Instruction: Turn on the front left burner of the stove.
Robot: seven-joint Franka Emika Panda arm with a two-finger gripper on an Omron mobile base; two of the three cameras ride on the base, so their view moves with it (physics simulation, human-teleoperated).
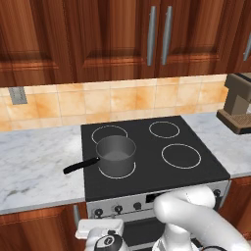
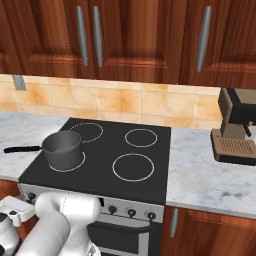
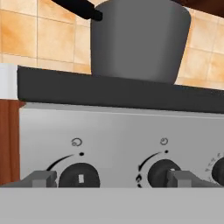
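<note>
The stove (image 1: 147,142) has a black glass top and a silver front panel (image 3: 118,131). A grey saucepan (image 1: 116,154) stands on the front left burner (image 1: 117,175), whose white ring peeks out around the pan's base (image 2: 75,167). My gripper (image 3: 113,179) is low in front of the panel's left end, open. Its fingertips (image 3: 41,178) stand wide apart, one left of the leftmost knob (image 3: 79,175), the other in front of the right part of the second knob (image 3: 161,173). Neither knob is touched. The white hand (image 1: 100,229) sits below the panel's left corner.
More knobs (image 2: 131,212) run along the panel to the right. The pan's black handle (image 1: 81,165) sticks out left over the marble counter (image 1: 34,166). A coffee machine (image 2: 235,130) stands on the right counter. Wooden cabinets (image 1: 122,34) hang above.
</note>
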